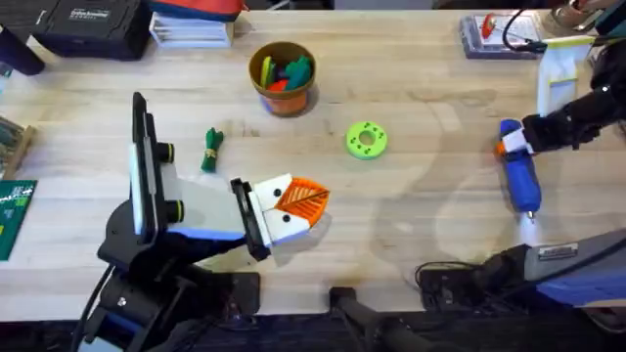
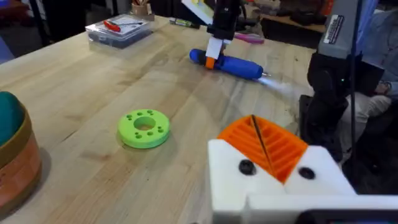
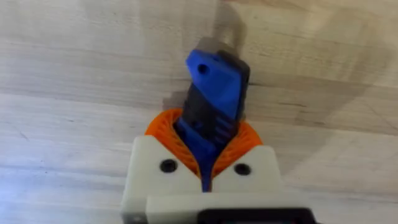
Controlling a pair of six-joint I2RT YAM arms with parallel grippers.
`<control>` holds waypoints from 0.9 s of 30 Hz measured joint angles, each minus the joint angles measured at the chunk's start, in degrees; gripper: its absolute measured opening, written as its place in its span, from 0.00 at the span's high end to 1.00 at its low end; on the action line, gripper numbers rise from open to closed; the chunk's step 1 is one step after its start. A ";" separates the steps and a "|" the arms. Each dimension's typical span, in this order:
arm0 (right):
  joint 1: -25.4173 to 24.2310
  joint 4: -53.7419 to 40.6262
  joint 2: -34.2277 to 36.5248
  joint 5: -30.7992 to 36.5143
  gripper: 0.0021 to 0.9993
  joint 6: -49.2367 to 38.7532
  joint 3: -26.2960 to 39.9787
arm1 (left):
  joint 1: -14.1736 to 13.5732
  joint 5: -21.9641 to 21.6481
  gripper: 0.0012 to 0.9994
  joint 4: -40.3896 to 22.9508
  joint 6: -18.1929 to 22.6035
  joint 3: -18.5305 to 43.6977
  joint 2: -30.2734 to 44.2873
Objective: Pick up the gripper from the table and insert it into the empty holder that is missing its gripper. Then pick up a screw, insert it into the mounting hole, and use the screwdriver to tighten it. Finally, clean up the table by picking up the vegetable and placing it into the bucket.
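Screwdriver [image 1: 518, 176]: blue, pen-shaped, lying on the bench [image 1: 421, 225] to the right of the green disc [image 1: 367, 140], metal tip toward the robot's side. The right pincer [image 1: 509, 145] is clenched on its rear end; in the right wrist view the orange pads [image 3: 171, 134] press both sides of the blue body [image 3: 214, 93].

Left pincer [image 1: 293, 205]: to the left of the screwdriver, past the green disc, low over the bench. Its white blocks and orange wedges [image 2: 267, 146] sit pressed together with nothing between them, so it reads as clenched and empty.

Vegetable [image 1: 211, 149]: dark-green bundle lying on the bench, further left of the left pincer, near the black-and-blue arm [image 1: 156, 186].

Bucket [image 1: 283, 78]: orange-brown, standing beyond the vegetable and the disc, already holding some coloured toy pieces.

Clear case with red parts [image 1: 494, 34]: at the far edge, beyond the screwdriver.

Status, by judgement: no loose finger block lies on the bench, so the insertion appears done. Whether a screw sits in the mounting hole cannot be told. The screwdriver is in hand; tightening seems to be the current step. The vegetable is still outside the bucket, so clean-up is left.
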 joint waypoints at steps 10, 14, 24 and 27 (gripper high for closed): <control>0.02 0.88 -5.15 -2.23 0.98 1.12 -0.02 | 0.00 0.00 1.00 0.00 0.00 0.00 0.02; 0.17 1.22 -10.15 -3.41 0.98 2.78 -0.02 | 0.00 0.00 1.00 0.00 0.01 0.00 0.01; 5.19 1.97 -28.11 -3.89 0.98 7.72 -0.02 | 0.00 -0.20 1.00 0.00 0.01 0.00 0.01; 7.13 1.92 -35.12 -4.31 0.98 8.70 -0.02 | 0.00 -0.20 1.00 0.00 0.01 0.00 0.01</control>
